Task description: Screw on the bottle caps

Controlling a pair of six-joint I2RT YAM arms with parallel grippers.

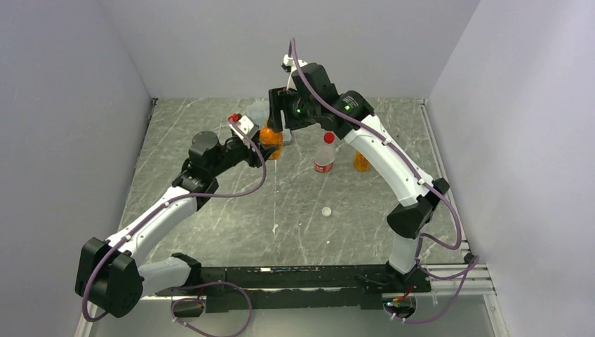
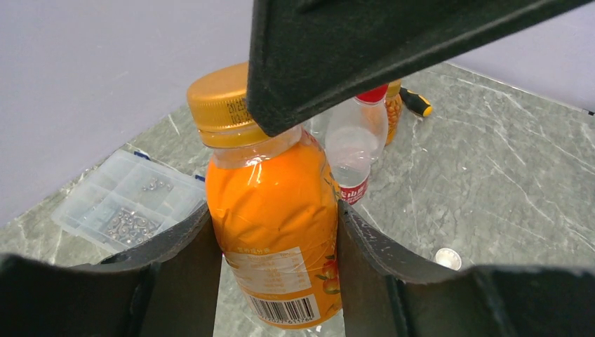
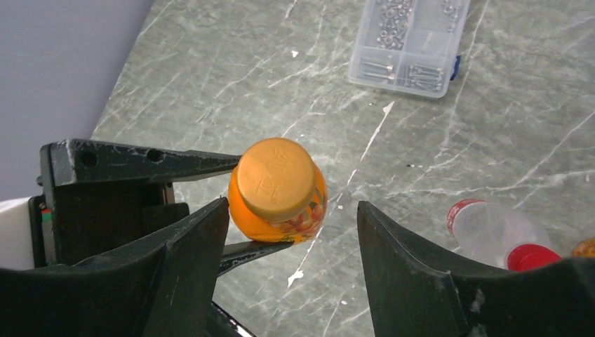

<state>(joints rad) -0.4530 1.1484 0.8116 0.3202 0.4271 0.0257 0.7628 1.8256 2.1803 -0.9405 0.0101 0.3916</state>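
three bottles in view: the orange bottle (image 2: 270, 175), full of orange drink and wearing an orange cap (image 2: 219, 105), is clamped at its body by the left gripper (image 2: 273, 210); the clear bottle (image 2: 349, 151), with its red cap (image 2: 372, 93) on, looks nearly empty; a second orange bottle (image 2: 394, 109) stands just behind it; one whitish cap (image 2: 448, 258) lies loose on the table (image 1: 302, 232); one compartment box (image 2: 126, 200) holds small metal hardware; the right gripper (image 3: 293, 205) hovers over the orange cap, jaws spread wide.

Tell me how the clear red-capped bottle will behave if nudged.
The clear bottle looks nearly empty, so it is probably light and easily shoved. Standing tall and narrow, unheld, it would likely tip. Being round, it might then roll.
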